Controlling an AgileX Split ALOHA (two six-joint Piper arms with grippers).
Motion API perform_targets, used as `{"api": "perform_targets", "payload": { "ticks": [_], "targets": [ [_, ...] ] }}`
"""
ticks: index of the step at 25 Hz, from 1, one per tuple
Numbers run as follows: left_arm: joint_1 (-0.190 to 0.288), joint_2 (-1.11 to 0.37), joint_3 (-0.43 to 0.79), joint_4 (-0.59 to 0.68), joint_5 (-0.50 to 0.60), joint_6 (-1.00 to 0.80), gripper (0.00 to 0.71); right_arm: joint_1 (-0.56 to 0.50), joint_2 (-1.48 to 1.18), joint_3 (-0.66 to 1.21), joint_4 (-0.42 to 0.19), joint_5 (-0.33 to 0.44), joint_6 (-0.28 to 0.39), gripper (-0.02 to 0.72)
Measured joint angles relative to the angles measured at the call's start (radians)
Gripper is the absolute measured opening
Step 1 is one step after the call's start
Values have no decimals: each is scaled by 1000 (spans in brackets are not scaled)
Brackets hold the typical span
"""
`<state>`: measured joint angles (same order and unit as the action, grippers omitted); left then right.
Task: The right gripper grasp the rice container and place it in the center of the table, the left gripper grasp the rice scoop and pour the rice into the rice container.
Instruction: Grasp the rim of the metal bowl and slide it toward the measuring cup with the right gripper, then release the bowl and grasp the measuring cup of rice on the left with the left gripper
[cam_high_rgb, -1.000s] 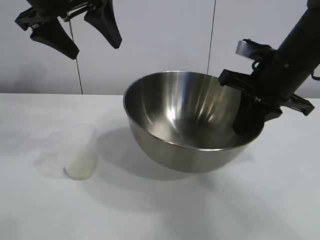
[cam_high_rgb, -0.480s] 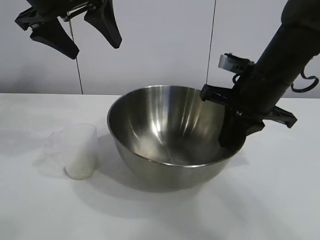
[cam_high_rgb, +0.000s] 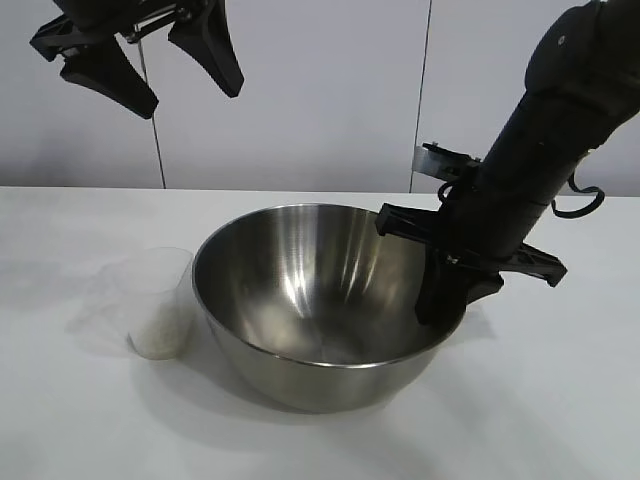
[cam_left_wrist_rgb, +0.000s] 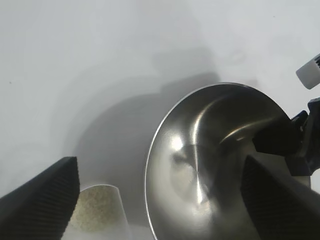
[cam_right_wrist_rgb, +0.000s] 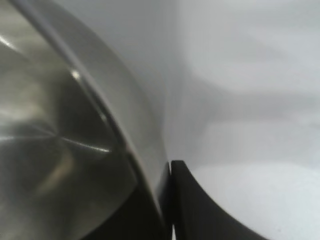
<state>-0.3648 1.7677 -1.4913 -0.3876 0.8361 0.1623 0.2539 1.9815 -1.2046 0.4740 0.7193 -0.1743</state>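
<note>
— What do you have at the left of your desk (cam_high_rgb: 80, 420)?

— Your left tool (cam_high_rgb: 150, 55) hangs high at the far left, its fingers spread wide with nothing between them. Below it, at the left, stands the rice scoop (cam_high_rgb: 160, 303), upright, with the rice (cam_left_wrist_rgb: 95, 217) heaped in its bottom.

— And the rice container (cam_high_rgb: 320, 300)?

— It sits on the desk near the middle, just beside the scoop on the scoop's right. Your right tool (cam_high_rgb: 440, 300) pinches its right rim: one finger inside the bowl, the other outside, closed down onto the thin wall.
</note>
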Motion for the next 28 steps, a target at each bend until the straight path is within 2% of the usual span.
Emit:
{"api": "perform_targets", "payload": {
  "ticks": [5,7,9,14,16,22,25,28],
  "targets": [
    [0,0,0,0,0,0,633,0,-21,-36,-28,54,4,356],
    [0,0,0,0,0,0,633,0,-22,-63,-59,96,21,419],
    [0,0,0,0,0,0,633,0,-22,-92,-105,139,49,440],
    [0,0,0,0,0,0,633,-6,-31,-194,-282,241,140,452],
    [0,0,0,0,0,0,633,-28,-55,-225,-305,258,168,452],
    [0,0,0,0,-7,0,633,-112,-177,-262,-274,286,174,452],
    [0,0,0,0,-8,0,633,-138,-236,-262,-236,319,174,452],
    [0,0,0,0,-8,0,633,-151,-282,-262,-190,341,147,452]
  ]
}}
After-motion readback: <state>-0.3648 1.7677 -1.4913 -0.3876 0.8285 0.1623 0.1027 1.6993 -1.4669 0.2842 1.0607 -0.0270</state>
